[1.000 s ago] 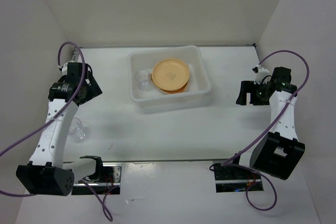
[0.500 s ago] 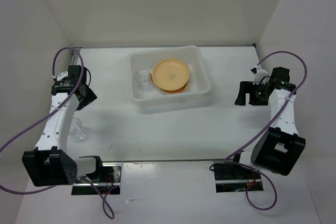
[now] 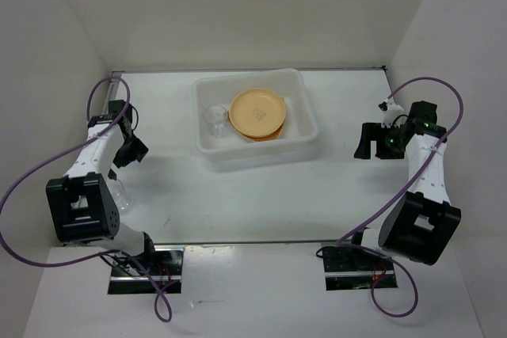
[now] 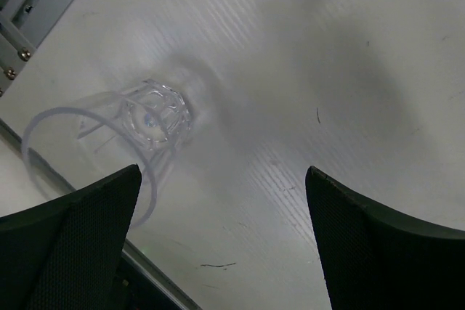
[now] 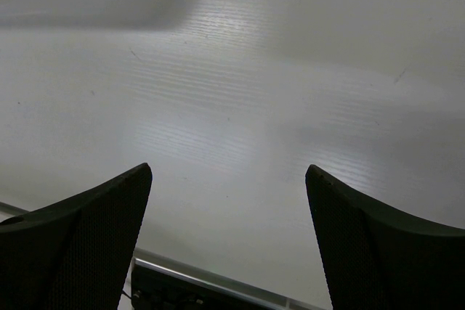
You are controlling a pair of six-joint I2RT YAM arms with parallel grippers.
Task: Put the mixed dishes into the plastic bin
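Left fingers [image 4: 73,215] are held apart above a clear cup [image 4: 145,117] resting on the table [image 4: 349,49]; right fingers [image 5: 80,230] are likewise spread with nothing gripped, well apart from the bin [image 3: 207,148].

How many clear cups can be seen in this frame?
2. One clear cup sits in the plastic bin, left of the plates; a second cup stands upright on the table, left, outside the bin.

Plain white walls [image 3: 238,13] enclose a white table [image 3: 261,187] on three sides.
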